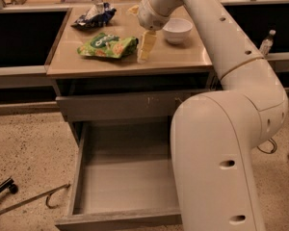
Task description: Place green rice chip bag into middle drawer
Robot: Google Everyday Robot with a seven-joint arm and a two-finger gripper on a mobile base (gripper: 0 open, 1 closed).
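Observation:
The green rice chip bag (107, 45) lies flat on the tan counter top (178, 57), left of centre. My gripper (145, 48) hangs from the white arm and points down at the counter, right beside the bag's right end. The middle drawer (125, 182) is pulled out below, a deep grey wood-grain box with nothing in it. My arm's large white body (216, 158) hides the drawer's right side.
A dark blue and white snack bag (94, 14) lies at the back left of the counter. A white bowl (177, 29) stands at the back right. A closed grey drawer front with pale scratches (130, 106) is above the open drawer. A metal rod (29, 200) lies on the floor at left.

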